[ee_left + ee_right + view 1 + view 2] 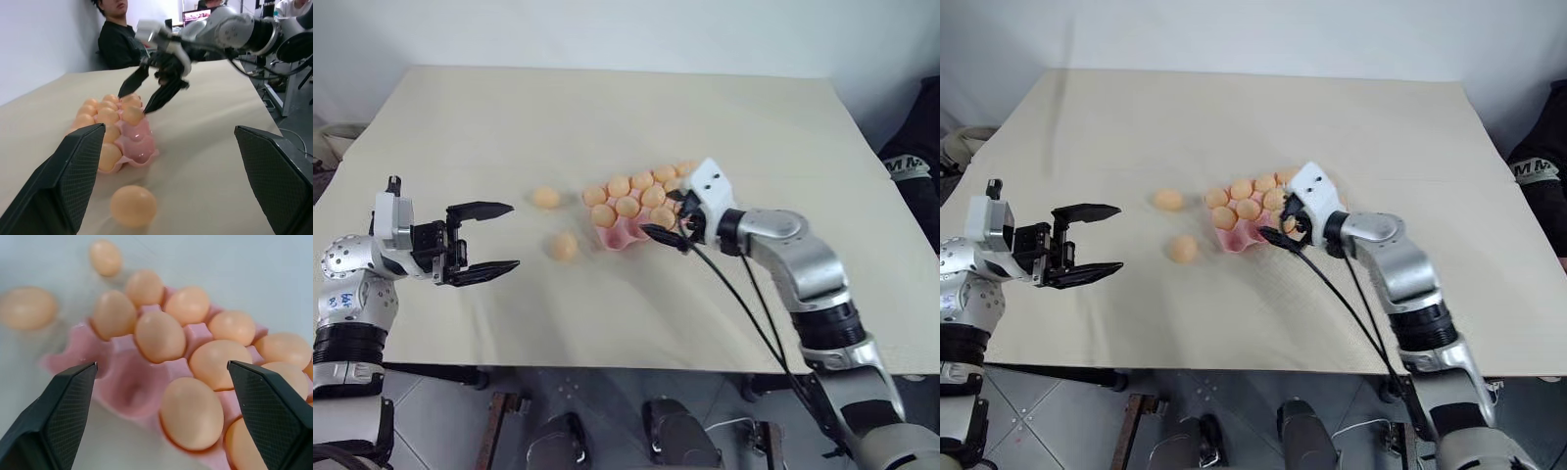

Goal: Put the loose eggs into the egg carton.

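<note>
Two loose eggs (563,245) lie on the table at centre-left, just left of the egg carton (617,235), nearer the left gripper (484,240), whose fingers are spread toward them, than the right gripper (674,227), spread over the carton.

pale orange-tan eggs (547,198), pink egg carton (612,238), plain beige table (607,108), black-fingered right end effector (674,230)

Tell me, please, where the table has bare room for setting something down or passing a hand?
The table is bare beyond the egg carton up to its far edge, and along the near edge between the left gripper and right gripper. It is crowded around the carton, with two loose eggs to its left.
</note>
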Controlling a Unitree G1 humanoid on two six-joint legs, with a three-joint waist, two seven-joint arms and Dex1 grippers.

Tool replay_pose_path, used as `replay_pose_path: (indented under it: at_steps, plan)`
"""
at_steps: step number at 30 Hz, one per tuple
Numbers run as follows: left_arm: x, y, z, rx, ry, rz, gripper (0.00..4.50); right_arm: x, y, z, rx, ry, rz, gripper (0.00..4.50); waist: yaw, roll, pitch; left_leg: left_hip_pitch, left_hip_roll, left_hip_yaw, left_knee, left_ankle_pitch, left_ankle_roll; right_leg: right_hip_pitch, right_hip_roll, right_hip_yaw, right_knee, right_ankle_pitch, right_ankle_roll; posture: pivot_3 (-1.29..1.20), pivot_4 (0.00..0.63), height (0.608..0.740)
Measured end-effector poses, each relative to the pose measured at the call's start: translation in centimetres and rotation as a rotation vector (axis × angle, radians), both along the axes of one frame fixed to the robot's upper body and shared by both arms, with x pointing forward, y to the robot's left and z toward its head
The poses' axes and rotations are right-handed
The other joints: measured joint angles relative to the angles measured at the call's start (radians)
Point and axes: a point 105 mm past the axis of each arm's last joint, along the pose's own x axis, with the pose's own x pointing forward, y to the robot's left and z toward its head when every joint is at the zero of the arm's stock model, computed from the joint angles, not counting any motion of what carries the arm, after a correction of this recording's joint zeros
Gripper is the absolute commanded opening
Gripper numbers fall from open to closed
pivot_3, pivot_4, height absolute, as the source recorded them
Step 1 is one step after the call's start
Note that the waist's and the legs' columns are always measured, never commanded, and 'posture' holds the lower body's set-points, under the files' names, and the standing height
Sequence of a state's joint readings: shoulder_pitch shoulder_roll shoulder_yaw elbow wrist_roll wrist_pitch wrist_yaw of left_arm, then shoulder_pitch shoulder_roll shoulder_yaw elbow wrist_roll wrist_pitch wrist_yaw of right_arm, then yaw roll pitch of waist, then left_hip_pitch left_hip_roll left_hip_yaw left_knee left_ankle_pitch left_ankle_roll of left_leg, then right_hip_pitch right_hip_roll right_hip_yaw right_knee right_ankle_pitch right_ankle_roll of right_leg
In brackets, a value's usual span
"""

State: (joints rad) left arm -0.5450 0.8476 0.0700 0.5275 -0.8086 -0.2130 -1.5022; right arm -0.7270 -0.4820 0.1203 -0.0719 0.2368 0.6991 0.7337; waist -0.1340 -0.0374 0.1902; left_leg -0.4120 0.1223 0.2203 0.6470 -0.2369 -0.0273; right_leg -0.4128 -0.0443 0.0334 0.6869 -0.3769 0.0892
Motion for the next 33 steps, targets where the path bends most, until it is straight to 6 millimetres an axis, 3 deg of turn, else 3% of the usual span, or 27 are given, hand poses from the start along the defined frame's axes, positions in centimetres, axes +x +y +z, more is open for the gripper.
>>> replay_pose_path:
  at_steps: [5,9,14,17,21,24,27,33]
  plan:
    - [0.1,-0.1,-0.3,0.002,-0.004,0.017,4.50,-1.6,-5.0,2.9,0.098,-0.005,0.063,4.47,0.015,0.000,0.000,0.000,0.000,0.000,-0.001,0.000,0.000,0.001,0.000,0.000,-0.003,0.000,0.000,0.00,0.150,0.740]
    - [0.0,-0.4,-2.0,-0.028,0.028,0.065,4.50,-2.9,-10.7,2.5,0.142,0.037,0.065,4.47,0.026,0.000,0.000,0.000,0.000,0.000,-0.002,-0.001,0.001,0.002,0.000,0.000,-0.006,0.000,0.000,0.00,0.150,0.740]
    - [1.2,-1.8,-2.3,-0.038,0.013,0.180,4.50,-4.1,-12.8,2.4,0.155,-0.001,0.143,4.47,0.025,0.000,0.000,0.002,0.000,0.000,-0.001,-0.001,0.001,0.004,0.000,0.001,-0.006,0.001,0.001,0.00,0.150,0.740]
    - [2.2,-2.4,-3.4,-0.055,0.050,0.335,4.50,-5.6,-14.4,2.4,0.153,-0.017,0.195,4.47,0.027,0.000,0.000,0.002,-0.001,0.000,-0.001,-0.002,0.002,0.005,0.000,0.002,-0.007,0.001,0.003,0.00,0.150,0.740]
    - [2.8,-4.1,-4.8,-0.076,0.114,0.468,4.50,-7.4,-17.0,1.2,0.076,0.037,0.213,4.47,0.033,0.000,0.000,0.003,-0.001,0.000,0.001,-0.002,0.003,0.006,-0.001,0.002,-0.007,0.002,0.003,0.00,0.150,0.740]
    - [2.7,-4.8,-4.4,-0.095,0.129,0.556,4.50,-8.2,-18.8,0.6,0.035,0.078,0.186,4.47,0.032,0.000,0.000,0.005,-0.001,0.000,0.001,-0.002,0.003,0.009,-0.001,0.004,-0.007,0.002,0.004,0.00,0.150,0.740]
    - [2.5,-5.6,-3.7,-0.083,0.120,0.659,4.50,-8.5,-20.2,1.0,0.009,0.072,0.151,4.47,0.024,0.000,0.000,0.009,-0.001,-0.004,0.001,-0.002,0.003,0.016,-0.001,0.007,-0.009,0.002,0.003,0.00,0.150,0.740]
    - [1.9,-7.6,-4.8,-0.019,0.176,0.837,4.50,-8.3,-21.8,2.3,-0.010,0.043,0.103,4.47,0.024,0.000,0.000,0.011,-0.002,-0.007,0.000,-0.002,0.003,0.023,-0.002,0.005,-0.016,0.004,0.004,0.00,0.150,0.740]
